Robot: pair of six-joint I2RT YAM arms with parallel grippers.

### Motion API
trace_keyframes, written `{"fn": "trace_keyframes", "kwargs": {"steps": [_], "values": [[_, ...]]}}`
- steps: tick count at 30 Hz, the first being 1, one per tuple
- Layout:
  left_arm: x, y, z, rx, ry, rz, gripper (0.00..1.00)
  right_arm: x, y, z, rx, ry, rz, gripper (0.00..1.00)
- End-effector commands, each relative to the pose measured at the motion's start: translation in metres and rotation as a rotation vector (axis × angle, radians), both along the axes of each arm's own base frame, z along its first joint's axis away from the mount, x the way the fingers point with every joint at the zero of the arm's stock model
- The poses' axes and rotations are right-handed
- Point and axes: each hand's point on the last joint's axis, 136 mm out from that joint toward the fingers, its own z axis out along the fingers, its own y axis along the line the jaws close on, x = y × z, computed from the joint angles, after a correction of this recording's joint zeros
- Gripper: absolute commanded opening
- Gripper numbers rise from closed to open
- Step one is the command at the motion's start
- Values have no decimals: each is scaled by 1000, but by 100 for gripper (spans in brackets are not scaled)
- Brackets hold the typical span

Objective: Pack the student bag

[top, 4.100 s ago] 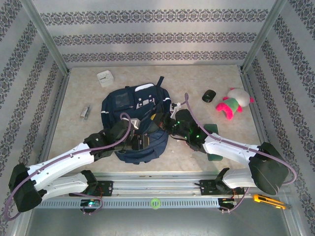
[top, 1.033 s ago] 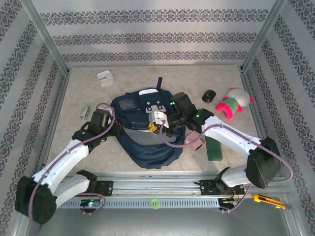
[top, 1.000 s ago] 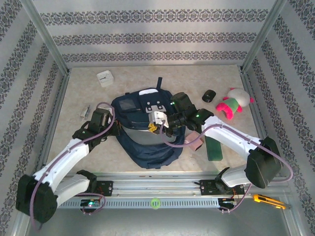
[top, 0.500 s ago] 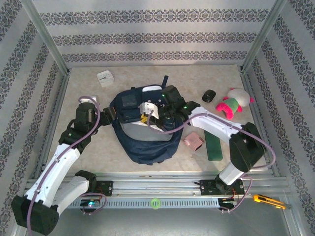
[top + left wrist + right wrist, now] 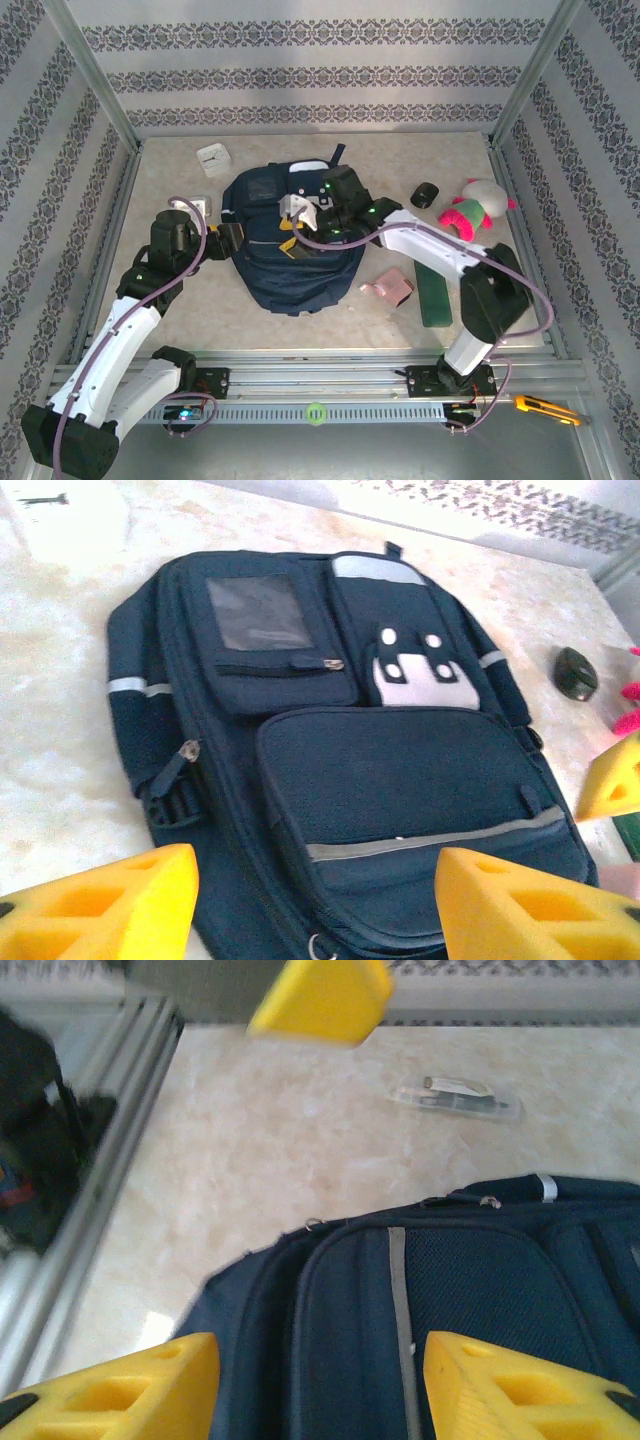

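Note:
The student bag (image 5: 290, 265), navy with a pale stripe, lies flat in the middle of the table with its front pockets up. My left gripper (image 5: 232, 238) hovers at its left edge, open, with nothing between the yellow fingers. In the left wrist view the bag (image 5: 400, 780) lies under the left gripper (image 5: 315, 905). My right gripper (image 5: 292, 232) hangs open over the bag's middle. The right wrist view shows the bag's striped pocket (image 5: 430, 1330) below the right gripper (image 5: 320, 1390), with a gap to each finger.
A white clock box (image 5: 212, 158) stands at the far left. Right of the bag lie a black mouse (image 5: 424, 195), a plush toy (image 5: 472, 212), a pink object (image 5: 390, 290) and a green book (image 5: 435, 300). A clear pen case (image 5: 455, 1098) lies left of the bag.
Both grippers have opened and let go of the bag. Its gaping mouth has dropped shut and it now lies flat, a little farther back. The left arm has reached farther from the rail.

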Motion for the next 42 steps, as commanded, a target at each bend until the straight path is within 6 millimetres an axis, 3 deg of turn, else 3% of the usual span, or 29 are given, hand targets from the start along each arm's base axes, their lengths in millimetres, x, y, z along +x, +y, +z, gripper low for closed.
{"fn": "trace_keyframes", "kwargs": {"steps": [1, 4, 8, 11, 14, 17, 20, 24, 27, 38, 42], "values": [[8, -16, 9, -16, -68, -92, 64, -3, -37, 17, -11, 253, -238, 59], [15, -27, -2, -49, -30, -101, 64, 5, -86, 5, -52, 401, -448, 62], [19, -53, -15, -58, -2, -169, 75, 25, -177, -28, -109, 602, -836, 65], [24, -63, -19, -54, 10, -183, 80, 30, -249, -56, -147, 770, -1135, 65], [29, -69, -20, -56, 12, -187, 85, 24, -300, -81, -246, 851, -1323, 65], [38, -71, -18, -55, -3, -181, 85, 17, -335, -107, -404, 846, -1458, 72], [43, -75, -15, -59, 0, -195, 86, 10, -353, -132, -514, 886, -1524, 80], [42, -83, -14, -86, 9, -232, 86, 4, -352, -164, -582, 977, -1514, 82], [39, -82, -15, -92, 1, -231, 86, -1, -365, -179, -678, 969, -1546, 86], [38, -80, -7, -119, -41, -211, 86, -5, -353, -201, -690, 1072, -1469, 87], [43, -82, -4, -97, -50, -220, 86, -1, -359, -206, -732, 1067, -1482, 85]]}}
